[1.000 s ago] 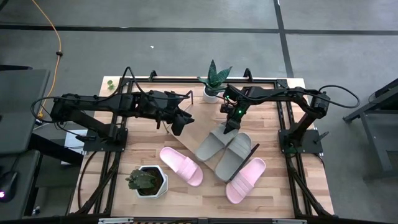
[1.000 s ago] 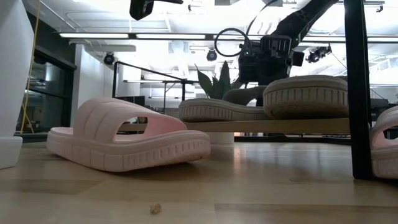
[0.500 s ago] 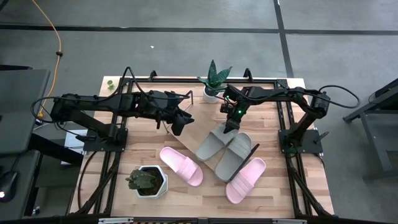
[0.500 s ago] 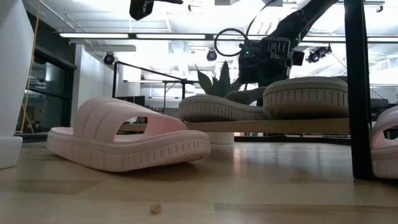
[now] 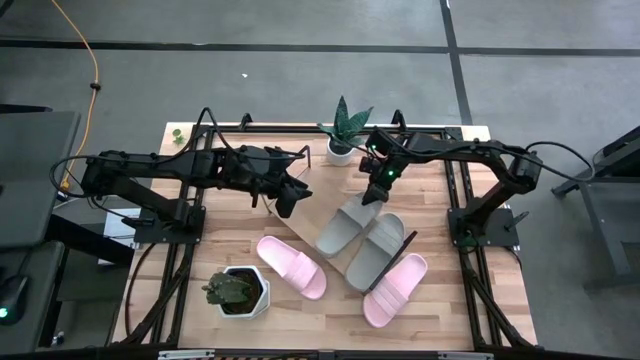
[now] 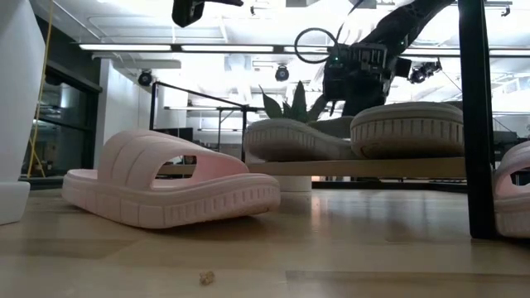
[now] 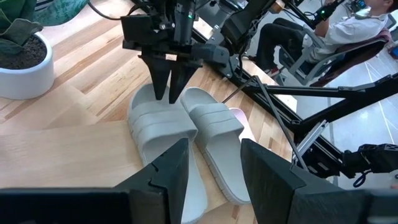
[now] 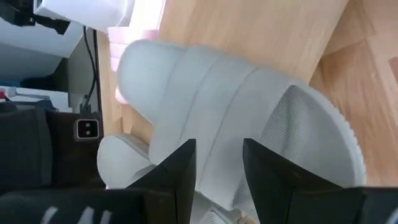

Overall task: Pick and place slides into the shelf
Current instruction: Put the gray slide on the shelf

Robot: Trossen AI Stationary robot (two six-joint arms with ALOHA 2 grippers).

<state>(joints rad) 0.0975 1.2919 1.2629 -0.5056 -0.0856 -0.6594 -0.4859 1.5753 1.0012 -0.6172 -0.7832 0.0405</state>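
Right gripper, fingers narrowly parted, hovers above my grey slide's toe on the shelf; ribbed strap, rubbery grey foam; left gripper waits nearby, open.

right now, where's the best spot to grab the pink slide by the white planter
Probably the wide strap of the pink slide, from straight above. It lies flat, sole down, on the table, its strap arching clear of the footbed, so one finger could slip under the arch. The planter crowds its near-left side.
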